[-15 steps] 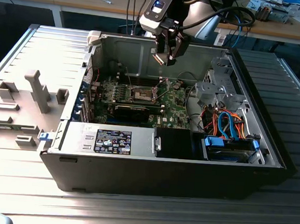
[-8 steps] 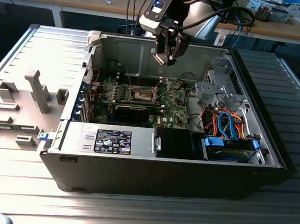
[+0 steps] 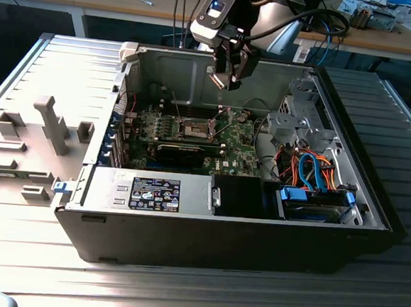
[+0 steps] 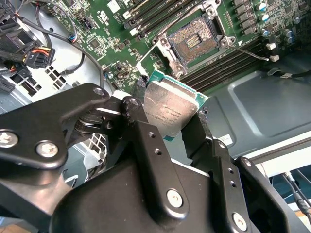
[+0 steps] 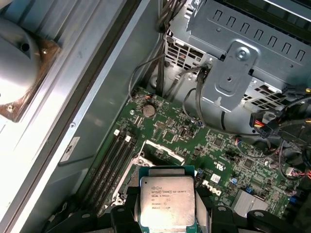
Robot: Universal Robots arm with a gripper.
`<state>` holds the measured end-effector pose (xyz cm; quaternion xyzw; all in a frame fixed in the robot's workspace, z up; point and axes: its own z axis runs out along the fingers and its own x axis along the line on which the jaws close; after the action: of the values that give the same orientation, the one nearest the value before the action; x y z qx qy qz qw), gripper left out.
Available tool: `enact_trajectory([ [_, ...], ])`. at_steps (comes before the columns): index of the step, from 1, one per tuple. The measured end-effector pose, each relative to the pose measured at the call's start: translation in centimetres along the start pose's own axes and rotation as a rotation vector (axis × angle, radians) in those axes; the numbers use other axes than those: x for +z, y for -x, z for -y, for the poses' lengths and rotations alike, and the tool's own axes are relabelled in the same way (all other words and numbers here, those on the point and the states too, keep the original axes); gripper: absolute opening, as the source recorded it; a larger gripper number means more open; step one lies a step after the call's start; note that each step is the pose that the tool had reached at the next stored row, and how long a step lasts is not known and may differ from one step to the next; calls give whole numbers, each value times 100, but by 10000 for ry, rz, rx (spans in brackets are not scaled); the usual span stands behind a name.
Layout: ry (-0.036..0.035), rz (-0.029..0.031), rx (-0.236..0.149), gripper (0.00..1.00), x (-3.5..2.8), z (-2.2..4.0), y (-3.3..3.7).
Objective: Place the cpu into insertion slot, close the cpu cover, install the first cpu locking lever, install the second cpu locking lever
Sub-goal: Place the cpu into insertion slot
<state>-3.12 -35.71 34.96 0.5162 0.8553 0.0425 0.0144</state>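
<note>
My gripper (image 3: 226, 78) hangs above the open computer case, shut on the cpu (image 4: 170, 109), a flat square chip with a silver-grey top and a green edge. In both wrist views the black fingers (image 4: 141, 121) clamp the cpu (image 5: 166, 201) by two opposite sides. The insertion slot (image 4: 199, 38) lies bare below on the green motherboard (image 3: 234, 145), its tan and dark pin field uncovered. The cpu cover (image 4: 154, 56) stands lifted at the slot's edge. A thin wire lever (image 4: 250, 51) sticks out beside the slot. In the exterior view the insertion slot (image 3: 193, 129) lies below the gripper, toward that view's left.
A long black card (image 3: 181, 151) lies in front of the slot. A metal drive cage (image 3: 304, 122) and orange and blue cables (image 3: 311, 169) fill the case's right side. A labelled metal box (image 3: 156, 192) sits at the front. A grey fixture (image 3: 47, 123) stands outside on the left.
</note>
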Motion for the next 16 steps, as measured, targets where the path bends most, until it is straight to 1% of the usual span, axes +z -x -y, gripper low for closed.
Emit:
enact_trajectory([
  [4,4,17,197,55,0,0,0],
  [16,10,45,518,55,0,0,0],
])
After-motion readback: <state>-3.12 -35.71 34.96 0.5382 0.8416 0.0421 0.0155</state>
